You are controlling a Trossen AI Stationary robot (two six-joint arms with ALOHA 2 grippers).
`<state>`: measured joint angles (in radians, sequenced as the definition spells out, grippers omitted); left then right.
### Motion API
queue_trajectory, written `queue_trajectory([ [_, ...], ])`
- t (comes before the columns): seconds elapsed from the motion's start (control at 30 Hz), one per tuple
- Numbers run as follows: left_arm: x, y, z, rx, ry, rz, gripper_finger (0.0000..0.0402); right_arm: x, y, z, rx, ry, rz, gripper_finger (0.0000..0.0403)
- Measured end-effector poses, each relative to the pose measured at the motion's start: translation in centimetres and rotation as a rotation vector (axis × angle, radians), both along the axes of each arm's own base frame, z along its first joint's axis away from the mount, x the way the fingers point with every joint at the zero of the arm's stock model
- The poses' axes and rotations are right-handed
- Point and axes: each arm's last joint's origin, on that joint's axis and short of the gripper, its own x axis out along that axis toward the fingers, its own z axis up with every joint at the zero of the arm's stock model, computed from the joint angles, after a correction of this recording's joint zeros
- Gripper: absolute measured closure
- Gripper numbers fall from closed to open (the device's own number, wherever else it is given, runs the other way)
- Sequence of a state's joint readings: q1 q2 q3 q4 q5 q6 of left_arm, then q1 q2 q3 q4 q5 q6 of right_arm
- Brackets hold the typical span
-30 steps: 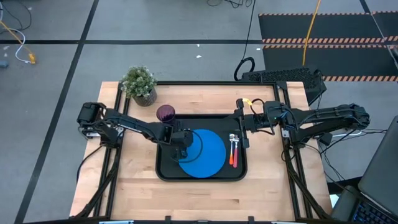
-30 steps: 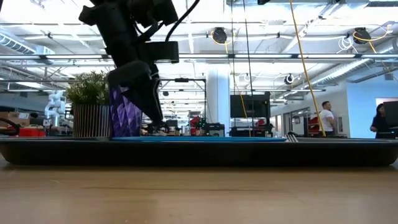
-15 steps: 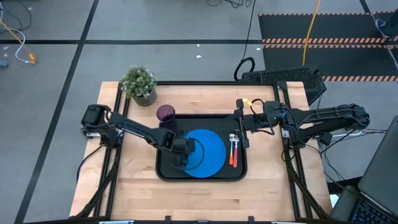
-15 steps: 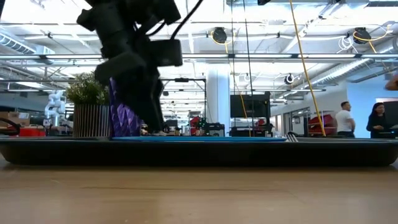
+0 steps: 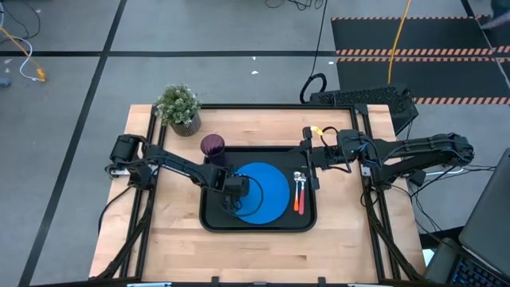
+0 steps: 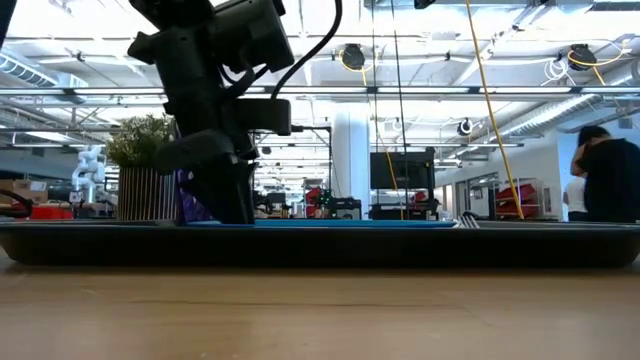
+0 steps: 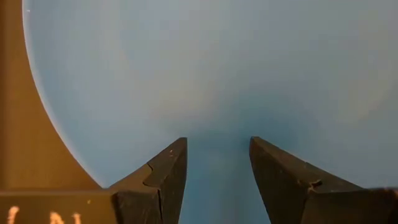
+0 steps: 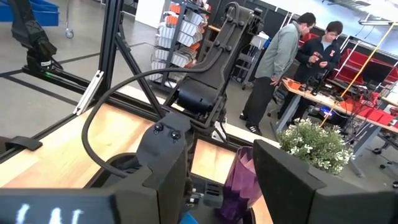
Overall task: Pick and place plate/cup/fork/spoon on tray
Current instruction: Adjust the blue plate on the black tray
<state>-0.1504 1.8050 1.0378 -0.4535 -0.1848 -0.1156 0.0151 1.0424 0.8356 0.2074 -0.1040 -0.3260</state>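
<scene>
The blue plate [image 5: 267,193] lies flat in the black tray [image 5: 209,222]. The fork and the spoon [image 5: 299,193] lie side by side in the tray's right part. The purple cup [image 5: 212,145] stands upright at the tray's far left corner and also shows in the right wrist view [image 8: 239,180]. My left gripper [image 5: 232,191] is open and points down over the plate's left part [image 7: 217,93]. My right gripper [image 5: 311,156] is open and empty, and it waits above the tray's far right corner. My left gripper's open fingers [image 7: 165,177] come down from above onto the plate's left part [image 7: 214,149], one on either side of a strip of its flat surface. I cannot tell whether they touch it. The plate lies flat in the tray.
A potted green plant [image 5: 178,107] stands at the table's far left, behind the cup. Bare wooden table [image 5: 255,247] lies in front of the tray and to its left. People [image 8: 292,56] stand in the room beyond the table.
My left gripper has come lower over the plate's left part and has turned more upright. The plate has shifted slightly toward the tray's far side. The cup, the fork and the spoon have stayed where they were.
</scene>
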Motion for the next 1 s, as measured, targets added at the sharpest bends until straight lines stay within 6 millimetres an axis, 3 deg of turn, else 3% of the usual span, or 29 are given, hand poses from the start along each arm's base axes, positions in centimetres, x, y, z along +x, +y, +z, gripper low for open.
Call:
queue_trajectory([
  [1.0,-0.98,0.25,-0.17,0.048,0.093,0.042,0.0224,0.00,0.00,-0.03,0.000,0.003,0.000,0.0227],
])
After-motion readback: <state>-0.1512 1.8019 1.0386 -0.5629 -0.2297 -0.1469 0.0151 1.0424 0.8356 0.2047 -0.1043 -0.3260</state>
